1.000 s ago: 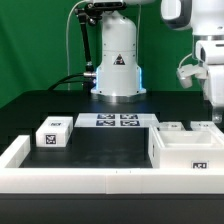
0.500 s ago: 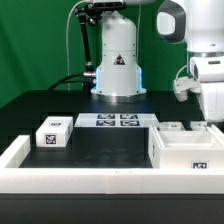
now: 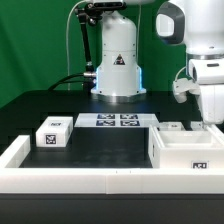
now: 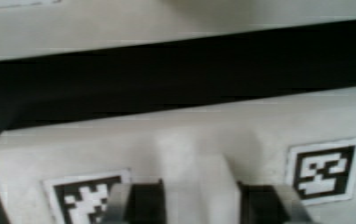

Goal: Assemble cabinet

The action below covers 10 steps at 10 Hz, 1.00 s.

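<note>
Robot arm: white base upright at the back centre of the table. Its upper links come down along the exterior view's right edge.

Table: dark surface. A long low white rail runs along the front edge and turns back along the exterior view's left side.

Cabinet: on the exterior view's right, standing on the table just behind the front rail. It is a white, square-sided box with its open side up, and one black-and-white tag shows on its near face. Two small white pieces sit at its far edge; whether they touch it or are joined to it cannot be told.

Marker board: lying flat in front of the arm's base, its right end close to the cabinet's far left corner.

Drawer block: on the exterior view's left near the side rail, with tags on its top and front faces. It is well apart from the cabinet.

Gripper: low down, just behind the far right corner of the cabinet, partly cut off by the picture's edge. In the wrist view the gripper shows only as two dark finger stubs with a pale surface between them. The picture is heavily blurred — a white tagged surface fills most of it. The fingers stand partly open and are closing on a white piece between them.
</note>
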Tool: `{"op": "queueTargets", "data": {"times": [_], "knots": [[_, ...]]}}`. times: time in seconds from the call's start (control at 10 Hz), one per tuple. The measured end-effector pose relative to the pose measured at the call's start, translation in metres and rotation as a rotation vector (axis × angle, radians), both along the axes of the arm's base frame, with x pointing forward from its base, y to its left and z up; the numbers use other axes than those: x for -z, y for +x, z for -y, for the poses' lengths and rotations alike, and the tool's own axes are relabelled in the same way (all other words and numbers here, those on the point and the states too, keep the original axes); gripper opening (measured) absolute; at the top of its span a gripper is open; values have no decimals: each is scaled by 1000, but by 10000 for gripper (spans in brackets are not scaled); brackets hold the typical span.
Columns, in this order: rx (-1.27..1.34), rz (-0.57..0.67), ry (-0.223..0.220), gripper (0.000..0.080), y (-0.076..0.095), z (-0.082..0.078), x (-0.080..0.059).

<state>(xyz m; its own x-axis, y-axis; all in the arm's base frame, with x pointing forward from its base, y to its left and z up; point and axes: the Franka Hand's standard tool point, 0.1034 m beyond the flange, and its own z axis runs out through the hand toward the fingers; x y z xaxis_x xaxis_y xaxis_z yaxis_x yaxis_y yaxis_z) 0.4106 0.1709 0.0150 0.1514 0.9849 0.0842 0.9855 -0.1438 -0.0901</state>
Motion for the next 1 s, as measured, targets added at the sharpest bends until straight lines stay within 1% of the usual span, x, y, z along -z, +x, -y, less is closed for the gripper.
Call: {"op": "queueTargets", "data": {"times": [0.5,0.6,0.7,0.9,1.0], "knots": [[2,0,-1,68,1,1,-1],[3,-3,-16,68,2,4,-10],[4,7,-29,68,6,6,-22],[5,13,-58,68,13,16,-44],[6,21,-63,68,17,20,-50]]}}
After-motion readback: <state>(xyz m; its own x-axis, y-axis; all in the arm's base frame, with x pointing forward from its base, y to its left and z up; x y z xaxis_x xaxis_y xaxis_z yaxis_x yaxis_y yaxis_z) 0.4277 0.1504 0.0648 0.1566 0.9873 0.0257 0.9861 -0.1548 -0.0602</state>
